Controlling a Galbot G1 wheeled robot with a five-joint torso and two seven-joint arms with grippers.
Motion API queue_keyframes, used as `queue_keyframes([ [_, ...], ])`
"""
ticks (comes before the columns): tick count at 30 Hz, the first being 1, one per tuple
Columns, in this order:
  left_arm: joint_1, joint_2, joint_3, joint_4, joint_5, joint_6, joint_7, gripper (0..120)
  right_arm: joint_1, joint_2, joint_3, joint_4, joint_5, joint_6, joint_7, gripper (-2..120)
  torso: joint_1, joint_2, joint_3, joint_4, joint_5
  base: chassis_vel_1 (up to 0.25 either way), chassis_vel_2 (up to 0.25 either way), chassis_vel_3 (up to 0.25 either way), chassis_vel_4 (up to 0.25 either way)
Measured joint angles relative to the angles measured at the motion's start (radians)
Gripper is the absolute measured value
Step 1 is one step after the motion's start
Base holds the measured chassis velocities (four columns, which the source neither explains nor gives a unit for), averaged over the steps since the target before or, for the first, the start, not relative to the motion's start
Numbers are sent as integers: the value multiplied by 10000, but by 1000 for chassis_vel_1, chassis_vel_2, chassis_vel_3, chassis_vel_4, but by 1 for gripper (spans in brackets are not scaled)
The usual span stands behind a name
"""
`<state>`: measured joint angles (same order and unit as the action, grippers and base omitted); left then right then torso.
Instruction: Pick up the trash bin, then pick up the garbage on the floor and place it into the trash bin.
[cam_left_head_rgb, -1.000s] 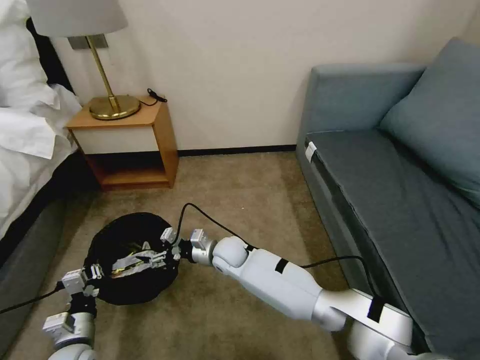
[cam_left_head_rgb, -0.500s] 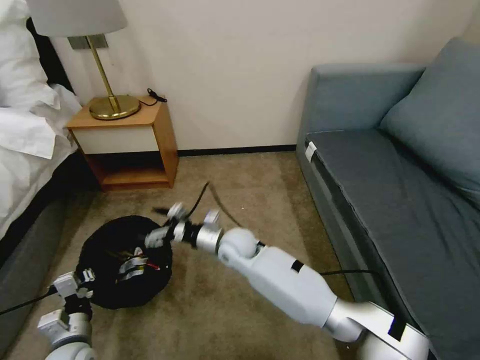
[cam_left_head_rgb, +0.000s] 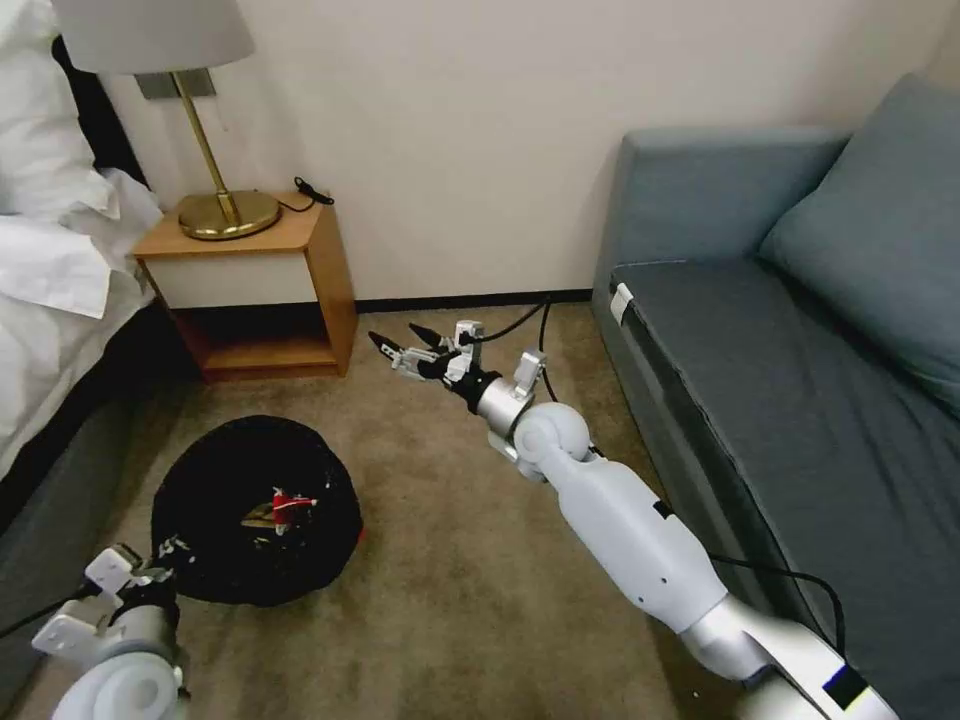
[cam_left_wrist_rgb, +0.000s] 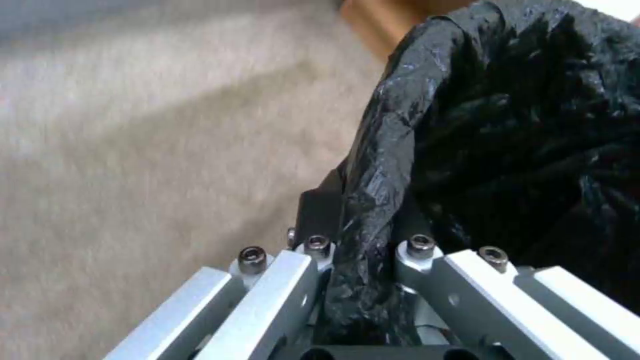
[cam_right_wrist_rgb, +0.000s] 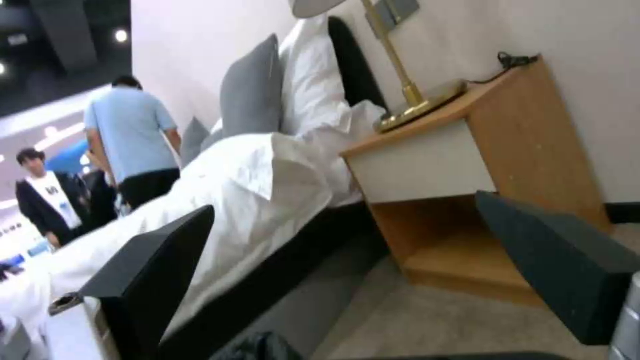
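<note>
Head view: grey sofa (cam_left_head_rgb: 800, 380) along the right, white-sheeted bed (cam_left_head_rgb: 50, 290) along the left, wooden nightstand (cam_left_head_rgb: 262, 290) against the wall between them, brass lamp (cam_left_head_rgb: 205, 140) standing on its top. Brown carpet (cam_left_head_rgb: 480, 560) across the floor. Trash bin (cam_left_head_rgb: 255, 510) on the carpet near the bed, in front of the nightstand, covered by its black bag (cam_left_wrist_rgb: 507, 125), mouth facing up. Garbage (cam_left_head_rgb: 280, 508) lying inside the bin: a red-and-white wrapper, with something gold just beside it; other pieces too dark to tell. Right arm stretched forward over the carpet toward the nightstand, well apart from the bin. Right gripper (cam_left_head_rgb: 400, 350) raised above the floor, fingers (cam_right_wrist_rgb: 157, 270) spread wide with nothing between them; through the gap, in the right wrist view, the nightstand and the bed. Left gripper (cam_left_head_rgb: 165, 550) at the near edge of the bin, low in the left corner. Left wrist view: metal fingers (cam_left_wrist_rgb: 280, 295) pinched on a fold of the black bag at the bin's rim, plastic bunched between them, carpet beside.
</note>
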<state>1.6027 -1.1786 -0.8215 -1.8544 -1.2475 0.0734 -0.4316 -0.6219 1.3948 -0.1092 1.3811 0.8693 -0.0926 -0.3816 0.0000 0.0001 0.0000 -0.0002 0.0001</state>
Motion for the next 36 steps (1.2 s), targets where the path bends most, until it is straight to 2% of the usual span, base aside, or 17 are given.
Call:
queue_keyframes([
  [2, -198, 61, 40, 567, -229, 76, -51, 5, -109, -41, 19, 56, -159, 3, -31, 100, 0, -1, 1, 0, -1, 0, 0, 0, 0],
  [6, -366, 128, 84, 1039, -176, 8, -47, 6, -129, -114, -14, 45, -317, 14, -64, 100, -1, 0, 0, 6, 6, 0, 0, 0, 0],
  [7, -398, 159, 96, 1098, -103, -12, -46, 11, -104, -146, -53, 17, -356, 14, -66, 100, -1, 0, 0, 5, 5, 0, 0, 0, 0],
  [8, -398, 159, 96, 1098, -103, -12, -46, 11, -104, -146, -53, 17, -356, 14, -66, 100, -1, 0, 0, 5, 5, 0, 0, 0, 0],
  [11, -453, 250, 139, 1098, 159, -74, -41, 25, -57, -165, -24, 25, -385, 5, -42, 100, 0, -1, 0, 1, -3, 0, 0, 0, 0],
  [12, -453, 250, 139, 1098, 159, -74, -41, 25, -57, -165, -24, 25, -385, 5, -42, 100, 0, -1, 0, 1, -3, 0, 0, 0, 0],
  [16, -427, 297, 148, 884, 668, -279, -4, 41, -136, -196, 73, 62, -497, -4, -1, 100, 0, 0, 1, 0, -2, 0, 0, 0, 0],
  [17, -427, 297, 148, 884, 668, -279, -4, 41, -136, -196, 73, 62, -497, -4, -1, 100, 0, 0, 1, 0, -2, 0, 0, 0, 0],
  [22, -363, 254, 142, 639, 1372, -519, 57, 57, -245, -279, 182, 117, -685, -7, 48, 100, 0, 0, 1, 1, -3, 0, 0, 0, 0],
  [23, -359, 244, 137, 608, 1485, -560, 60, 64, -254, -296, 195, 117, -739, -7, 50, 100, 0, 0, 1, 1, -2, 0, 0, 0, 0],
  [25, -346, 178, 54, 486, 2461, -930, 66, 75, -339, -441, 294, 102, -1039, 22, 66, 100, 0, -1, 1, 2, -2, 0, 0, 0, 0],
  [27, -338, 169, 32, 441, 2688, -1025, 67, 79, -381, -485, 331, 100, -1074, 29, 82, 100, 0, 0, 1, 2, -2, 0, 0, 0, 0],
  [29, -235, 161, -38, 188, 3562, -1475, 67, 90, -638, -650, 561, 194, -1162, 92, 287, 100, 0, 0, 1, 1, -1, 0, 0, 0, 0],
  [30, -235, 161, -38, 188, 3562, -1475, 67, 90, -638, -650, 561, 194, -1162, 92, 287, 100, 0, 0, 1, 1, -1, 0, 0, 0, 0],
  [31, -157, 131, -75, 67, 4186, -1787, 108, 94, -785, -697, 710, 293, -1213, 134, 423, 100, 0, 0, 0, 2, 0, 0, 0, 0, 0],
  [35, -90, 98, -82, -62, 4598, -1999, 160, 98, -908, -717, 837, 397, -1287, 145, 520, 100, 0, -1, 1, 3, 0, 0, 0, 0, 0],
  [36, -15, 51, -82, -241, 5007, -2230, 236, 100, -1052, -738, 986, 532, -1363, 156, 602, 100, -1, -1, 0, 3, 0, 0, 0, 0, 0],
])
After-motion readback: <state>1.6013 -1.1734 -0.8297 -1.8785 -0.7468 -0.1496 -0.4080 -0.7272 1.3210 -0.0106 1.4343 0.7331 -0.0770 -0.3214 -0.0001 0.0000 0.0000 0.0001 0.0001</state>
